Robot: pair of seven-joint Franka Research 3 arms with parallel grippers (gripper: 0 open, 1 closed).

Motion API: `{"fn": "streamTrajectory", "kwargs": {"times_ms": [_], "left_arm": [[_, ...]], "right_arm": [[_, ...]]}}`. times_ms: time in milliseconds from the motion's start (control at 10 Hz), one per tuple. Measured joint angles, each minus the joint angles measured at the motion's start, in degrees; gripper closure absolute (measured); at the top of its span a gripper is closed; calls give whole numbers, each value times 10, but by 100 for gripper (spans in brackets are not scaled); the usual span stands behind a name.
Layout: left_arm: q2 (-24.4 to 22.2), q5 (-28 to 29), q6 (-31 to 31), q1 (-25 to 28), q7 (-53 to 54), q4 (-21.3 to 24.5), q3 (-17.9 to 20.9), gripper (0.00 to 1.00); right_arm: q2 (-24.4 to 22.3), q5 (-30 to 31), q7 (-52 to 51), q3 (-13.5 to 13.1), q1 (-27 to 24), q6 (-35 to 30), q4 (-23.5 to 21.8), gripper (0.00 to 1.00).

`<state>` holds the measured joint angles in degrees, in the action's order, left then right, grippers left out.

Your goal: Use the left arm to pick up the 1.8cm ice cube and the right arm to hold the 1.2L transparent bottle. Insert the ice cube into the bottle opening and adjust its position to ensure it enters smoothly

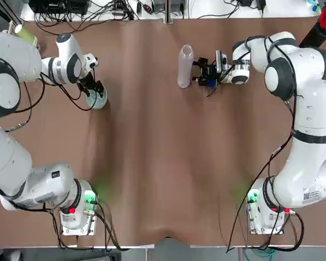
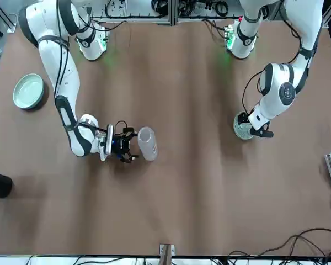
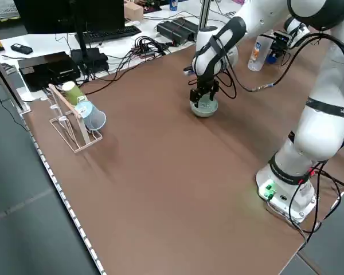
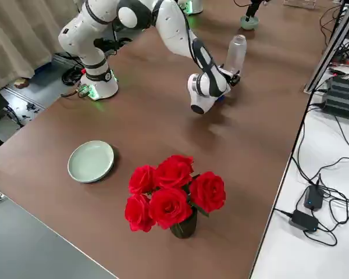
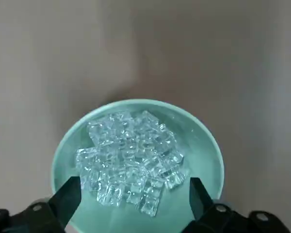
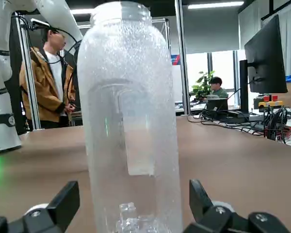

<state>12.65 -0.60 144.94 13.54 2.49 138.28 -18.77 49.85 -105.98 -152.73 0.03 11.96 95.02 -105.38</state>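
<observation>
Left claw (image 5: 136,186) open above the green bowl (image 5: 155,222), fingers apart; right claw (image 6: 135,187) open at the bottle (image 6: 131,121).
Ice cubes (image 5: 128,155) piled in the bowl, none between the left fingers. Bottle upright on the worktop (image 2: 209,193), just beside the right fingertips, can't tell if they touch. Neck (image 6: 120,10) on top, a few clear cubes (image 6: 136,224) inside at the base. Bowl well apart from bottle. Pale green dish (image 4: 91,161) and red roses (image 4: 173,195) on the robot's right side.

Even, bright light leaves soft shadows on the brown table (image 1: 146,163).
</observation>
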Motion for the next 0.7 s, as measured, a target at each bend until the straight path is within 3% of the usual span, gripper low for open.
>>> {"fn": "streamTrajectory", "kwargs": {"times_ms": [700], "left_arm": [[40,16,33,0,0,1,0,1]], "right_arm": [[4,-8,-10,10,12,5,11,0]]}}
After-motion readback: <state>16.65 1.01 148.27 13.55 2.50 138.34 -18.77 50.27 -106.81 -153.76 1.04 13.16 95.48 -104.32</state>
